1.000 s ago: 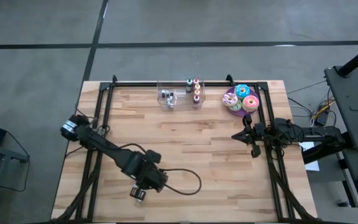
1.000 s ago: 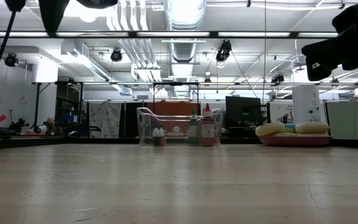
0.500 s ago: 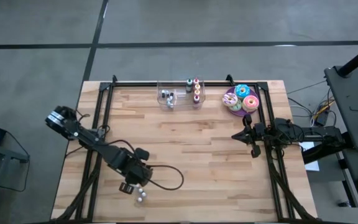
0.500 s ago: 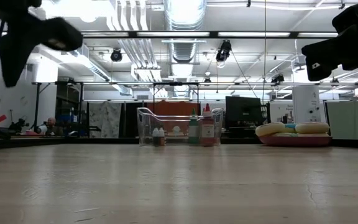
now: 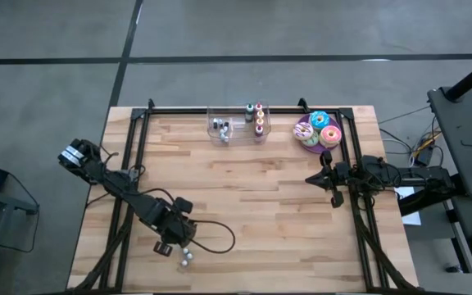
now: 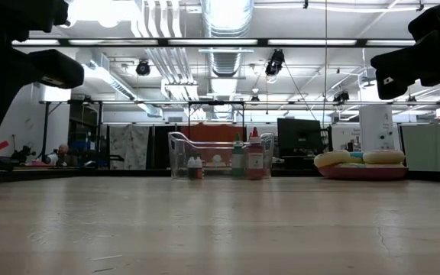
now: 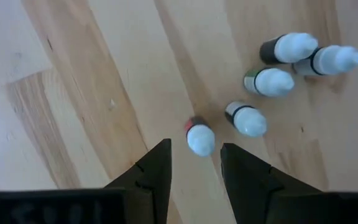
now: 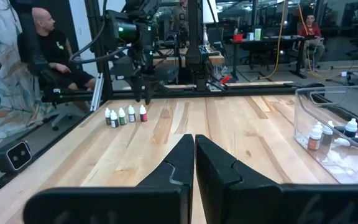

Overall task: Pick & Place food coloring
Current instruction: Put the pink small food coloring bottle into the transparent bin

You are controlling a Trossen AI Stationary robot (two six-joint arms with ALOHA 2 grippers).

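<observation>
Pale wooden bench is carrying five tiny white-capped food coloring bottles near its front left corner. Left gripper is hovering above them, jaws spread around the red-banded one; descending and clamping come next. Right gripper is waiting, jaws pressed together.

- The food coloring bottles have white caps, with red, green and black bands just below.
- The table is pale wood with streaky grain.
- Beside the clear bin, the doughnuts are pink, blue and green on a purple plate.
- Both arms are black.
</observation>
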